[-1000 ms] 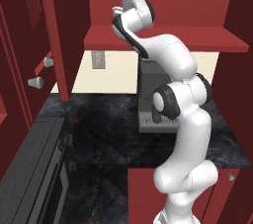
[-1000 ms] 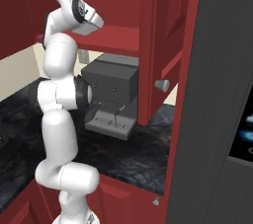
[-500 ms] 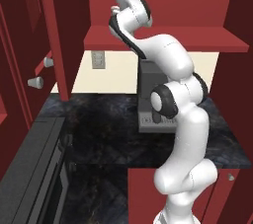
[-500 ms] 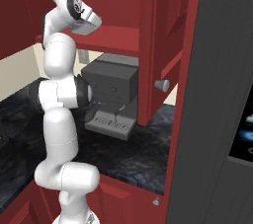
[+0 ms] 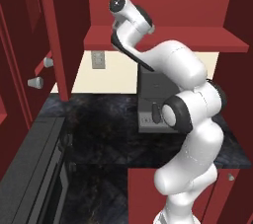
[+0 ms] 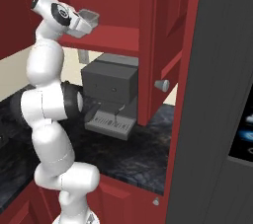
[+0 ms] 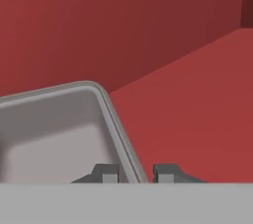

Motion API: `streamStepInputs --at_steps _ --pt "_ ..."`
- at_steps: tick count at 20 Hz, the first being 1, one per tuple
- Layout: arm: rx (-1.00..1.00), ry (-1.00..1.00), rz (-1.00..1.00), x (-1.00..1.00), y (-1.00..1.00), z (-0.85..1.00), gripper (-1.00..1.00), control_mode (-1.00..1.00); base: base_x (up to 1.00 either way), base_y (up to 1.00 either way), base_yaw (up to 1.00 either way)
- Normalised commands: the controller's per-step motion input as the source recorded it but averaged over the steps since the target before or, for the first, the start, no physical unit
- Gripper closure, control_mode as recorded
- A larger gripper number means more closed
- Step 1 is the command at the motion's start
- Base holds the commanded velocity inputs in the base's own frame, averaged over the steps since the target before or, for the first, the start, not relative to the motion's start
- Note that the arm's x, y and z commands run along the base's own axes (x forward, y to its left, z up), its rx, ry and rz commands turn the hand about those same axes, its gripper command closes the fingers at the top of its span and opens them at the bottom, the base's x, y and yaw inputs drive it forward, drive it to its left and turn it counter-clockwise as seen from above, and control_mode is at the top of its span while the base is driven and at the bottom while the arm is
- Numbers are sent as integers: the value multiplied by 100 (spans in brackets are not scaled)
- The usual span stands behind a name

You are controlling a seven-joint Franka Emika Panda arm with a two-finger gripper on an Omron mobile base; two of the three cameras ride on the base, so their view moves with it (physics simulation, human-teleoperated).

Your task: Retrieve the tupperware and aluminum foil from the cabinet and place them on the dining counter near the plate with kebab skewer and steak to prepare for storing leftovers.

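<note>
Dark red wooden wall cabinet (image 6: 163, 30) stands with tall doors swung open, giving the arm a way in to its red shelf board (image 7: 197, 109). Below it a black marble-look surface (image 5: 99, 134) carries a dark grey boxy coffee machine (image 6: 108, 87), clear of the reach. White arm is raised high so the hand sits at shelf level.

Small pale grey rectangular plastic tub, the tupperware (image 7: 54, 129), is at the shelf. In the right base view it sticks out from the hand near the shelf's front edge. Claw (image 7: 133, 173) straddles one tapered wall: one fingertip inside the tub, one outside, rim between them. Looks pinched on that wall, a rim grip suiting a shallow open tub. Whether the tub rests on the board or is lifted, cannot tell.
</note>
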Motion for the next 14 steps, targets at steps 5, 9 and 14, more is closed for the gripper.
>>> streamStepInputs --at_steps 5,9,14 --pt "0 0 -9 -100 -21 21 100 -100 0 0 0" --pt "0 6 -12 -100 -68 29 100 -100 0 0 0" --pt "0 8 -3 -100 -66 19 100 -100 0 0 0"
